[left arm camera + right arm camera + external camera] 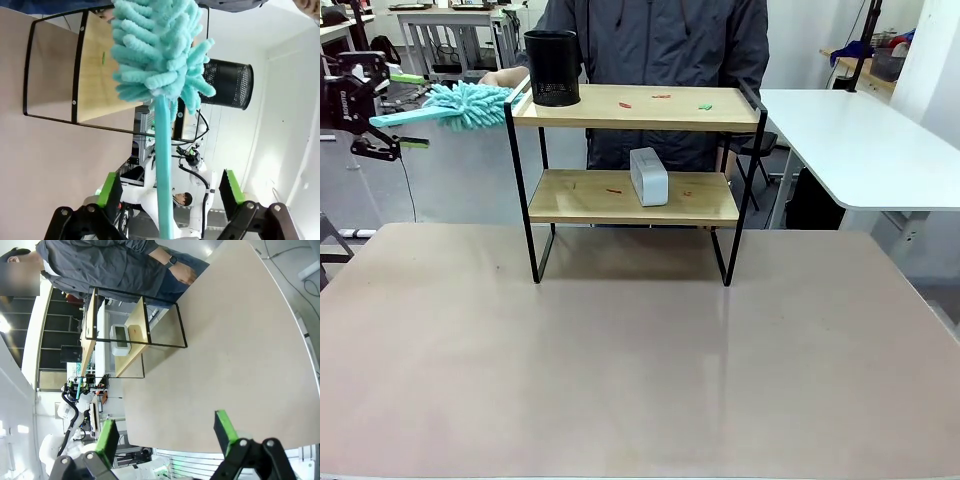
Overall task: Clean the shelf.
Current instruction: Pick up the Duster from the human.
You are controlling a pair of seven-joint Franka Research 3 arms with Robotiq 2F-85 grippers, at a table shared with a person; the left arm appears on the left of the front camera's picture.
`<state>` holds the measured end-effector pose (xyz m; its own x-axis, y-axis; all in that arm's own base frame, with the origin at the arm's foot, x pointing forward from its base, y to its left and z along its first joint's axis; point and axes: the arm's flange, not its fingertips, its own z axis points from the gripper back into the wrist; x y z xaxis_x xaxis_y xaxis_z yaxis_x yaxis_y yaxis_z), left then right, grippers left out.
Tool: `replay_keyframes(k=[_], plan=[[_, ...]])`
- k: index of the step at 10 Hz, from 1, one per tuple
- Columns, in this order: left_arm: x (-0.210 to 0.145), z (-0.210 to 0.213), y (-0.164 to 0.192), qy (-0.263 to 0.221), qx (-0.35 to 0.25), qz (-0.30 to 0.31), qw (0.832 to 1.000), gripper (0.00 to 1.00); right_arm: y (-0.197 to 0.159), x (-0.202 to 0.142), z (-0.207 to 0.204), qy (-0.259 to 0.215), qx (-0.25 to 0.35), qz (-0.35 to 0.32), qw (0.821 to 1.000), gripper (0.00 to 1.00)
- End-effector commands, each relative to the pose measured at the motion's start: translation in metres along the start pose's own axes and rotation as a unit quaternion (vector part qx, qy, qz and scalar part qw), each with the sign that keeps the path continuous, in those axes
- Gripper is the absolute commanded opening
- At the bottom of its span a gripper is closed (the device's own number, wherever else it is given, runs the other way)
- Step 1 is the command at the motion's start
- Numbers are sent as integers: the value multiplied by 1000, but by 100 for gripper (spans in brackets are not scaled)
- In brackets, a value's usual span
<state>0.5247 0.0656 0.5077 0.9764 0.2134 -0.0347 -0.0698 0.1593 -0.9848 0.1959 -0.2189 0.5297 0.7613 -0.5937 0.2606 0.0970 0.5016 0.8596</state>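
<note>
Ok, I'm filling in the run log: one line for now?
left gripper open, duster handle between jaws, ungripped | hand by duster head | right gripper open, empty | shelf: cup, box, scraps on boards

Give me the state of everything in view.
left gripper, open, duster handle between jaws, unclamped
right gripper, open, empty
shelf, upright, scraps on both boards
duster, head beside shelf's top board
mesh cup, upright on top board
white box, standing on lower board
</note>
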Motion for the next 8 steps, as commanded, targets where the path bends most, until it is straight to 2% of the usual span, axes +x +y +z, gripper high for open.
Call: replay_keyframes(k=[1, 2, 3, 4, 5, 6, 8], plan=[[-4, -1, 0, -13, -7, 6, 1000, 100, 2, 2, 0, -4, 11, 11, 1000, 100], [-6, -2, 1, -12, -6, -1, 1000, 42, 2, 2, 0, -4, 11, 11, 1000, 100], [-8, -2, 1, -13, -9, -1, 1000, 43, 2, 2, 0, -4, 11, 11, 1000, 100], [-10, -2, 1, -11, -8, -6, 1000, 0, 2, 2, 0, -4, 11, 11, 1000, 100], [-11, -2, 2, -8, -11, -5, 1000, 37, 2, 2, 0, -4, 11, 11, 1000, 100], [-12, -4, 2, -8, -9, -9, 1000, 0, 2, 2, 0, -4, 11, 11, 1000, 100], [-14, -5, 2, -3, -9, -11, 1000, 0, 2, 2, 0, -4, 11, 11, 1000, 100]])
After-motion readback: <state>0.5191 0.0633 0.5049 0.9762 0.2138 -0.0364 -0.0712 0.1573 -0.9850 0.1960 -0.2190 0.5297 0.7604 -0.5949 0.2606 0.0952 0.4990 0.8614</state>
